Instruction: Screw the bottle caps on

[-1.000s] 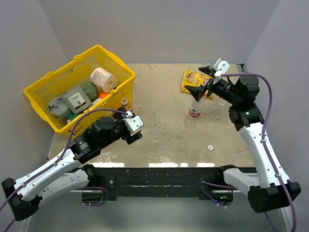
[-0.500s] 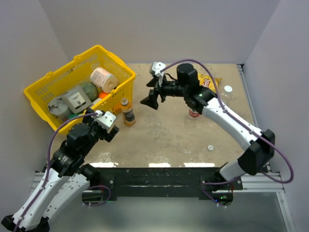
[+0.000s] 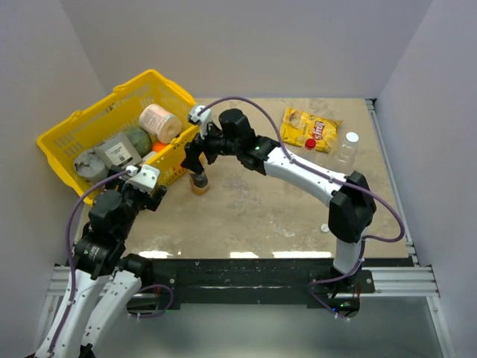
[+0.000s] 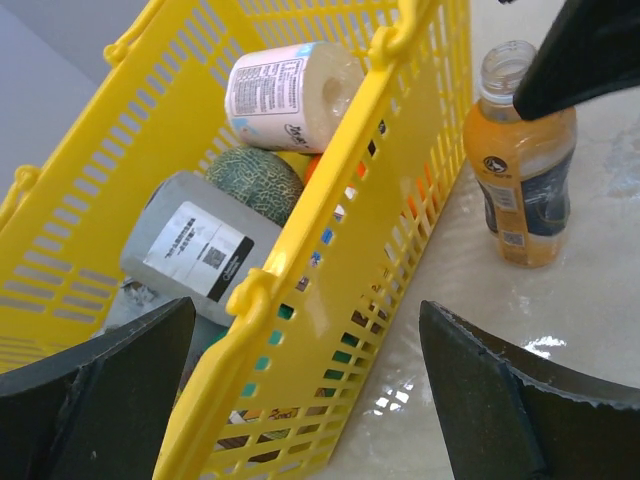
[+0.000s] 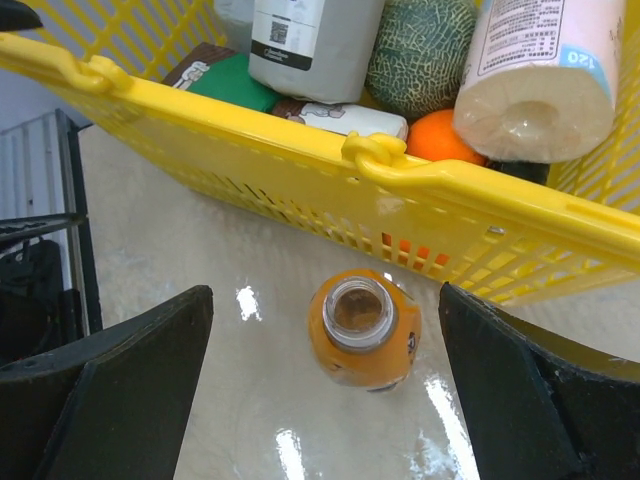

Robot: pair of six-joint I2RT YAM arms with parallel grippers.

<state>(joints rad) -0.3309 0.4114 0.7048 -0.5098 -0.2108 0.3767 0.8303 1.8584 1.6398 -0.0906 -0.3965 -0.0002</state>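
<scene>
The task looks about 2 parts of 3 done. On the far right a clear bottle carries a white cap on its neck. The red cap shows at the near edge of the snack bag. It seems to sit on a second bottle, but the right arm hides that bottle's body, so I cannot tell for sure.

What is left is the orange bottle. It stands upright on the table and its neck is open, with no cap. The loose white cap lies well apart from it, near the front edge beside the right arm's elbow.

The right gripper hangs above this open bottle with its fingers spread wide and holding nothing. The left gripper is also wide open and empty, and it looks at the basket wall with the bottle to one side.

The yellow basket stands just beside the orange bottle, so I judge there is little room for a finger on that side. Inside it are a paper roll, a melon and some packages. The last cap must be fetched before any screwing
</scene>
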